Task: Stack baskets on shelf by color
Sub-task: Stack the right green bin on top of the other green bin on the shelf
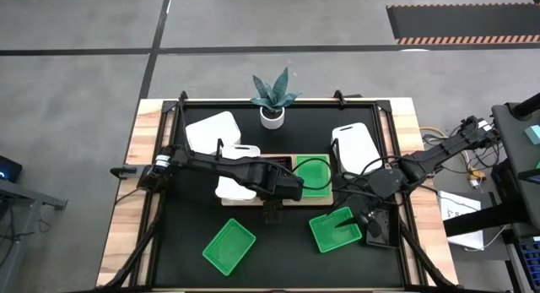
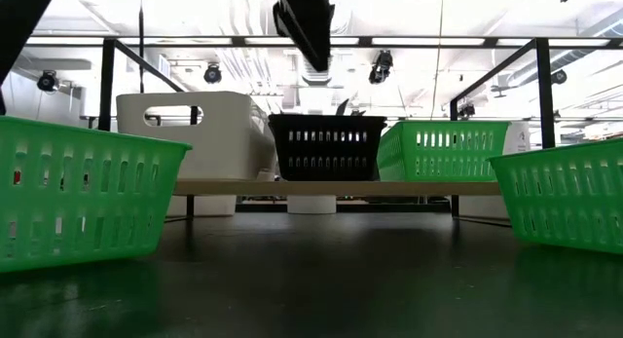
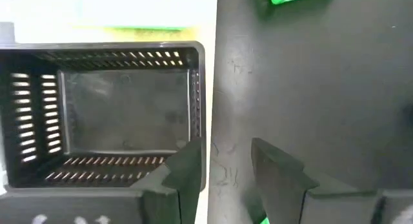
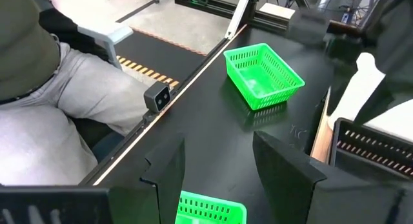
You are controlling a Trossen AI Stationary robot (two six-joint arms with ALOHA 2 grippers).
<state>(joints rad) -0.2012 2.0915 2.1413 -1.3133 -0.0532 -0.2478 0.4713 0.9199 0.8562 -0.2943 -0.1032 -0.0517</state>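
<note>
The wooden shelf (image 1: 285, 200) lies mid-table and carries a white basket (image 1: 234, 185), a black basket (image 3: 103, 111) and a green basket (image 1: 315, 176) side by side on their bottoms. My left gripper (image 3: 222, 175) hangs open above the black basket's near wall, pointing down, clear of it in the low view (image 2: 310, 26). Two more green baskets (image 1: 229, 246) (image 1: 335, 229) sit on the black mat. My right gripper (image 4: 213, 166) is open above the right one's edge (image 4: 210, 212), with nothing between its fingers.
Two white baskets (image 1: 213, 131) (image 1: 354, 145) lie on the mat behind the shelf, and a potted plant (image 1: 272, 116) stands at the far edge. A seated person (image 4: 39, 88) is beside the table. Bare mat (image 1: 278, 251) lies between the two front green baskets.
</note>
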